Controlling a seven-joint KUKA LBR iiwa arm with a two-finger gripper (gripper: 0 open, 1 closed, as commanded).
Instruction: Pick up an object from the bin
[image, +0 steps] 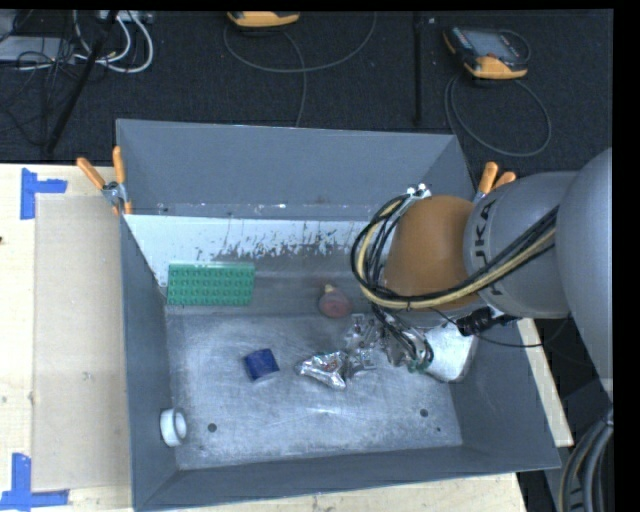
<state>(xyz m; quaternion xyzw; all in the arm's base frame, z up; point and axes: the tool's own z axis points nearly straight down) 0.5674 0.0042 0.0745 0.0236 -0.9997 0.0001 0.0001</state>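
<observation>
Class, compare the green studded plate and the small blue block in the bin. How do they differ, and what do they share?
Colour: the green studded plate is green, the blue block dark blue. Size: the plate is far wider and flatter than the chunky block. Place: the plate lies by the bin's back wall, left; the block sits mid-floor, turned askew. Both are straight-edged and lie clear of the gripper.

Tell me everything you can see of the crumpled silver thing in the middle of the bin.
The silver thing looks like crumpled foil or a shiny wrapper: creased, glinting, irregular in outline. It lies low on the bin floor, near the middle. The end effector is right at its right-hand edge; I cannot tell whether they touch. A blue block lies apart to its left, and a small reddish round thing sits behind it.
</observation>
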